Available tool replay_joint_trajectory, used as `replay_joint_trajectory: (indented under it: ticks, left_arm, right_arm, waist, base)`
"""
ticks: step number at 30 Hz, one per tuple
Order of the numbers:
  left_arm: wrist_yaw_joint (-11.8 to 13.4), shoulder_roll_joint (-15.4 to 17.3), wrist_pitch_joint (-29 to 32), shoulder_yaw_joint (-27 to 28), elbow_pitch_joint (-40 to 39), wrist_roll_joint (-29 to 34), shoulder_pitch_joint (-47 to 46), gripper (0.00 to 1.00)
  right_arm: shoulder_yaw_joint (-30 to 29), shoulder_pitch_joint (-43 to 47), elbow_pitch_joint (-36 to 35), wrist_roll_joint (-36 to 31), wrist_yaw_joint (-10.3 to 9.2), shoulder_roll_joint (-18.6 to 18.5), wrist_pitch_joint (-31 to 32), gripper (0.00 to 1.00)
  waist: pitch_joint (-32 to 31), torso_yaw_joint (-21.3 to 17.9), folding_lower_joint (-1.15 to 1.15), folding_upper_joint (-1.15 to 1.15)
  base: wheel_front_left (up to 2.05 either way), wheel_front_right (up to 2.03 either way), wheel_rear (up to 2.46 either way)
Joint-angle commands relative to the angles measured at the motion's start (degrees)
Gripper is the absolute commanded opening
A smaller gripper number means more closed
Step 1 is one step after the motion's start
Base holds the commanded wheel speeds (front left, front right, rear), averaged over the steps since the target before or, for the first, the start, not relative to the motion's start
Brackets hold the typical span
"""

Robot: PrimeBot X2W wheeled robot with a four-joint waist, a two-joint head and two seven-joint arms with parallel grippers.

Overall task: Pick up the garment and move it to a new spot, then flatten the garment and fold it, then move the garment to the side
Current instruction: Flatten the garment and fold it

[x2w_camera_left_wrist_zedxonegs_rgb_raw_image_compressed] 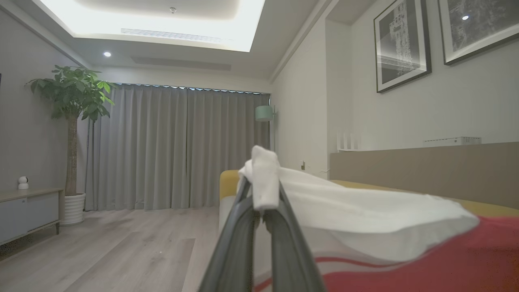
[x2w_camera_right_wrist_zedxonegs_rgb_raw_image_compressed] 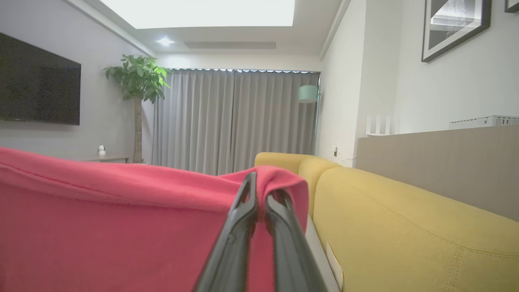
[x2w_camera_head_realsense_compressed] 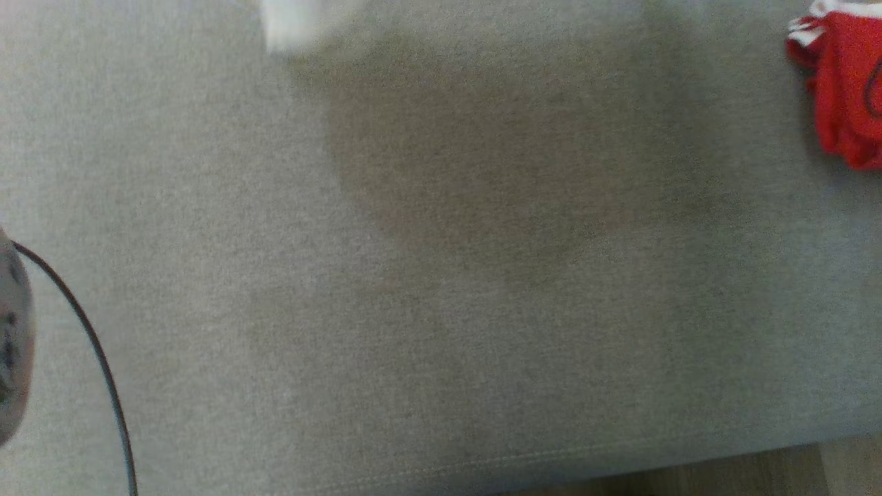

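Garment (x2w_camera_head_realsense_compressed: 844, 89): 2 o'clock, mark unreadable.
Left claw (x2w_camera_left_wrist_zedxonegs_rgb_raw_image_compressed: 264, 209): clamped on white hem.
Right claw (x2w_camera_right_wrist_zedxonegs_rgb_raw_image_compressed: 261, 198): clamped on red cloth.
Cushion edge (x2w_camera_head_realsense_compressed: 689, 455): 6 o'clock.

Head view, upper right: garment (x2w_camera_head_realsense_compressed: 844, 89) red, with white striped trim and a dark curved mark. Left wrist view, lower right: white panel above red, with a thin red stripe. Seat fabric (x2w_camera_head_realsense_compressed: 441, 275): grey, heathered weave. Cable (x2w_camera_head_realsense_compressed: 96, 358), lower left: black. Sofa (x2w_camera_right_wrist_zedxonegs_rgb_raw_image_compressed: 405, 219): mustard yellow. Curtains (x2w_camera_right_wrist_zedxonegs_rgb_raw_image_compressed: 235, 121): grey
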Motion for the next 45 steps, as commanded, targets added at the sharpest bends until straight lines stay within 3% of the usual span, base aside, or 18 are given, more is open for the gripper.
replay_joint_trajectory:
  ticks: [1, 5, 10, 16, 23, 34, 45]
  left_arm:
    - [0.3, 2.9, -1.8, 1.0, 0.9, 0.7, -4.6, 0.0]
    - [-0.2, 2.1, -3.0, 1.1, 2.6, 0.5, -7.2, 0.0]
    - [-1.1, 0.3, -3.1, 1.5, -2.2, -0.3, -4.3, 0.0]
    - [-1.4, -1.1, -3.1, -1.6, -4.5, -1.6, 7.8, 0.0]
    - [-1.4, 1.6, -3.1, -6.7, -8.6, -4.8, 27.2, 0.0]
    - [-1.4, 8.4, -3.1, -17.3, -14.4, -8.9, 50.1, 0.0]
    - [-1.4, 10.8, -3.1, -20.5, -17.8, -9.8, 60.0, 0.0]
  right_arm:
    - [-0.4, -4.2, 2.3, -0.6, -0.05, 1.9, -4.3, 0.0]
    - [1.0, -6.9, 6.8, -0.7, -0.05, 2.6, -7.7, 0.0]
    - [1.9, -5.8, 9.5, 1.3, -0.05, 2.2, -8.8, 0.0]
    - [5.7, 3.4, 11.0, 4.0, -0.05, 2.0, -8.9, 0.0]
    - [16.9, 15.6, 15.3, 12.0, -0.05, 1.1, -5.2, 0.0]
    - [35.3, 32.8, 4.2, 27.0, -0.05, -9.6, 6.2, 0.0]
    - [43.9, 40.9, -4.4, 35.0, -0.05, -17.8, 14.5, 0.0]
  waist:
    - [2.0, 1.2, -0.03, 0.0]
    - [2.6, 1.7, -0.03, 0.0]
    - [4.4, 2.9, -0.03, 0.0]
    - [3.7, 4.3, -0.03, 0.0]
    - [-1.9, 5.4, -0.03, 0.0]
    - [-9.5, 6.6, -0.03, 0.0]
    - [-14.1, 6.0, -0.03, 0.0]
  base:
    - [0.0, 0.0, 0.0]
    - [0.0, 0.0, 0.0]
    - [0.0, 0.0, 0.0]
    - [0.0, 0.0, 0.0]
    - [0.0, 0.0, 0.0]
    - [0.0, 0.0, 0.0]
    - [0.0, 0.0, 0.0]
